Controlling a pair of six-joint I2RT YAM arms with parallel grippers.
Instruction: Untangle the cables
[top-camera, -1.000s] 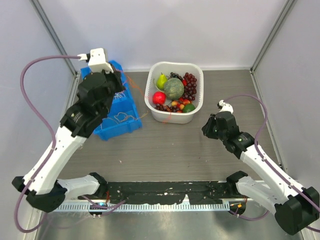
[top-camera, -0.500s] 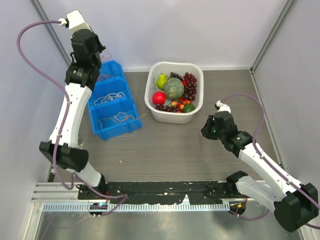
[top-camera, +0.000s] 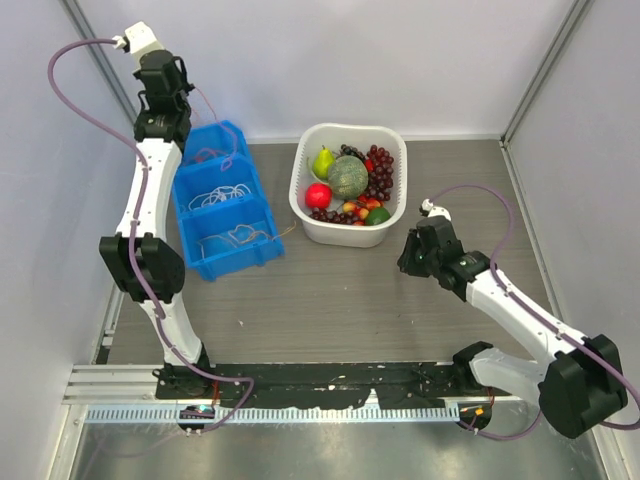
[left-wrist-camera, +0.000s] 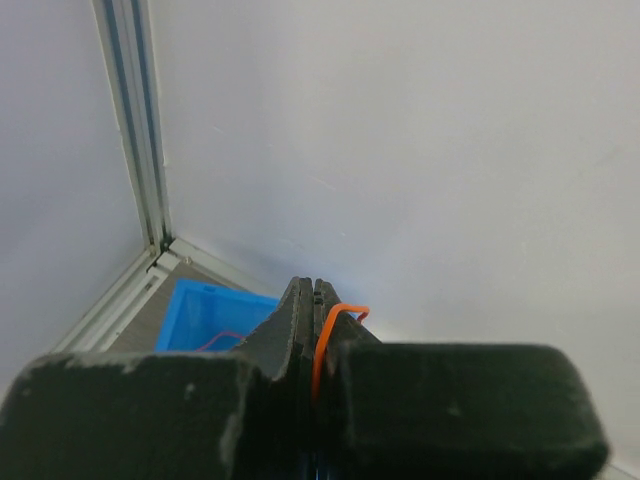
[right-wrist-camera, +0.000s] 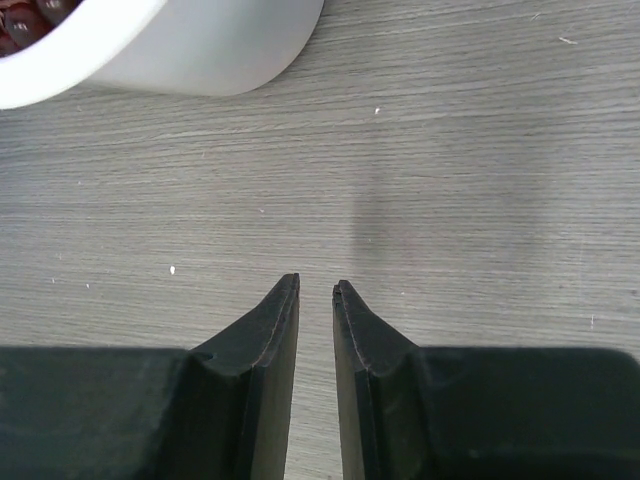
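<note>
My left gripper (top-camera: 178, 82) is raised high in the back left corner, shut on a thin orange-red cable (left-wrist-camera: 330, 330) that loops over one fingertip (left-wrist-camera: 345, 315). That cable (top-camera: 207, 112) hangs down toward the back compartment of the blue bin (top-camera: 262, 205). White cables (top-camera: 220, 194) lie looped in the bin's middle compartment and yellow-orange cables (top-camera: 236, 237) in the front one. My right gripper (top-camera: 405, 262) hovers low over the table right of centre. In the right wrist view it (right-wrist-camera: 315, 285) stands open by a narrow gap with only bare table between the fingers.
A white basket (top-camera: 300, 200) of fruit stands at the back centre, right of the bin; its wall (right-wrist-camera: 200, 50) shows just ahead of my right gripper. Metal frame posts rise in the back corners (left-wrist-camera: 135, 120). Purple hoses arc off both arms.
My left arm has swung back from over the blue bin to the back left corner, drawing the orange-red cable along. The right arm has edged slightly left.
</note>
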